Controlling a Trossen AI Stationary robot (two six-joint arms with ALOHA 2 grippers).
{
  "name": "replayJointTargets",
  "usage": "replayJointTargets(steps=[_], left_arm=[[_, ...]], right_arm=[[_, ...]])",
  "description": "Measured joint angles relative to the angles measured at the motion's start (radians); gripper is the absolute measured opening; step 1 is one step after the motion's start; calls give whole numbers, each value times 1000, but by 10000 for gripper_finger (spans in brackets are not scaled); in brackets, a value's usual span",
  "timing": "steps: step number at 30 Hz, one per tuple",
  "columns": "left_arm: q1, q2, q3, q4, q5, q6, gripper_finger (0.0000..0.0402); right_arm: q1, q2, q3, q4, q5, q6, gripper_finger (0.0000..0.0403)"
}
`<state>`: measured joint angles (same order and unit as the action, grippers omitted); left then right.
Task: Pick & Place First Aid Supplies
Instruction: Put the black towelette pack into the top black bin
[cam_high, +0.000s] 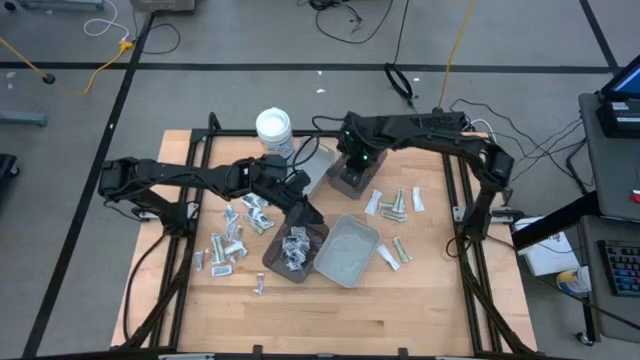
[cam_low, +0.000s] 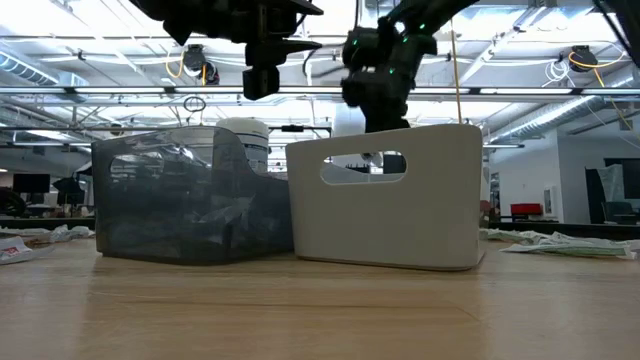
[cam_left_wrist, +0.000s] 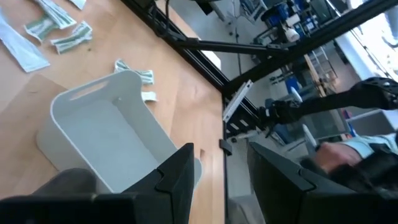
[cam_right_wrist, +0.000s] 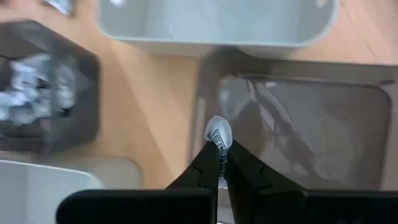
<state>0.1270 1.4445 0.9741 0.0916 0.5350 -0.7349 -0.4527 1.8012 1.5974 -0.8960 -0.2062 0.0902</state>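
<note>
From the high view, take the dark tray w/ the crumpled packets in it as your landmark: your left gripper hangs just above its back edge, the pale grey tray touches its right side, and loose first aid supplies are scattered on the table to its left, w/ a few more beyond the pale tray. Your right gripper is further back, over another dark tray behind the landmark. Low view: left gripper sits high above the tray rims, right one reaches down behind the pale tray's rim, nothing touching. Left wrist view: left fingers stand apart w/ nothing between them, pale tray right below. Right wrist view: right gripper is clamped together on a small silvery packet, hanging over the back tray's near edge. So imo the step is the right-hand drop: move further over the middle of that tray before you let go, since near the rim the packet could slide out onto the wood. Keep the left arm clear meanwhile.
</note>
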Motion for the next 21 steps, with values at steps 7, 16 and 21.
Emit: replayJointTargets(steps=[7,16,21], left_arm=[[18,0,0,-9,42,15,154],[18,0,0,-12,41,22,154],[18,0,0,-13,35,19,154]], right_arm=[[-78,78,38,-31,54,-49,3],[-102,143,26,-37,127,-87,41],[-97,142,26,-40,124,-88,105]])
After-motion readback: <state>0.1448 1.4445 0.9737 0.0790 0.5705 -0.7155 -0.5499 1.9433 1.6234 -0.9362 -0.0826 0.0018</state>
